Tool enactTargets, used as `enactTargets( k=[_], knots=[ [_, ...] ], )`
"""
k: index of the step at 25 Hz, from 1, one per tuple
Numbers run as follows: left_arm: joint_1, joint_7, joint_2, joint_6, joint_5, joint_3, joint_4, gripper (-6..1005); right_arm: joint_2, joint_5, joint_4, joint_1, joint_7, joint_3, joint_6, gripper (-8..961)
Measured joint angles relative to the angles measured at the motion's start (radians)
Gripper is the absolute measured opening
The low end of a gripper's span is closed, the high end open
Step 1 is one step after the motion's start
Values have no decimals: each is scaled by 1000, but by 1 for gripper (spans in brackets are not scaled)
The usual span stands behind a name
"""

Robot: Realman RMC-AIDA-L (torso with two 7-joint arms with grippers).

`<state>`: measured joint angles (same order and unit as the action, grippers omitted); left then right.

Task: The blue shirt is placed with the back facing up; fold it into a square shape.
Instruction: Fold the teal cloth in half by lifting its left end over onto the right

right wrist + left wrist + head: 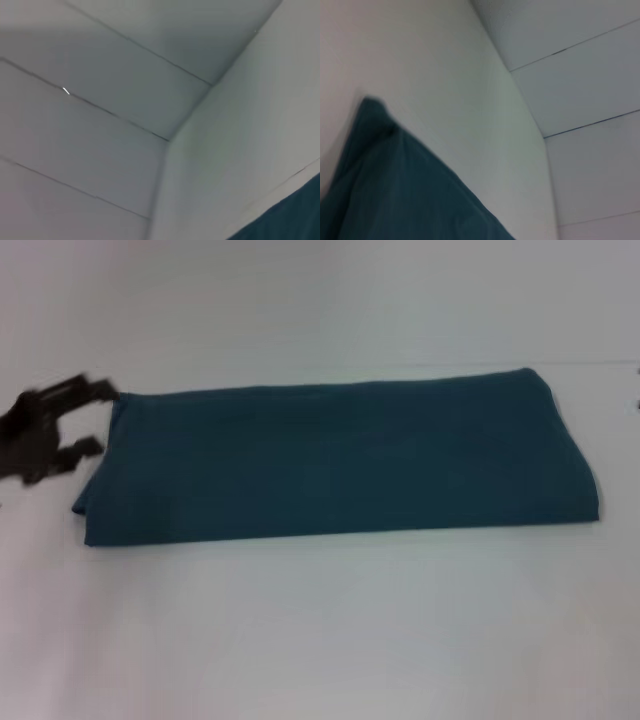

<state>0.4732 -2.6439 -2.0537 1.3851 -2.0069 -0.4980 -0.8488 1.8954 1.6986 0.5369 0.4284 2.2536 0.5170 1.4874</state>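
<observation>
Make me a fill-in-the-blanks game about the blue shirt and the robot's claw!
1. The blue shirt is folded into a long ____ shape, not yet a square.
2. The shirt lies on a ____ table.
3. The left claw is at the shirt's ____ end in the head view.
4. The fingers of the left claw are ____, gripping nothing.

Missing words: rectangle; white; left; open

You've got a plain white table (pixel 320 640) filling the head view, lower edge to top. Both wrist views show you its edge against a pale panelled wall (pixel 590 75) with thin dark seams.
</observation>
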Motion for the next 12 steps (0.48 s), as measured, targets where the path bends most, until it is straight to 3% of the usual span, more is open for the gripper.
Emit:
enactTargets(
  k=[4, 7, 12],
  knots=[
    [-63, -15, -13, 93, 16, 122, 42, 893, 4, -30, -43, -72, -32, -71, 58, 675],
    [-86, -40, -16, 94, 14, 157, 90, 890, 6, -28, -44, -93, -35, -87, 56, 675],
    [-95, -94, -36, 19, -5, 141, 125, 884, 0, -3, -43, -74, -49, -75, 44, 675]
  ],
)
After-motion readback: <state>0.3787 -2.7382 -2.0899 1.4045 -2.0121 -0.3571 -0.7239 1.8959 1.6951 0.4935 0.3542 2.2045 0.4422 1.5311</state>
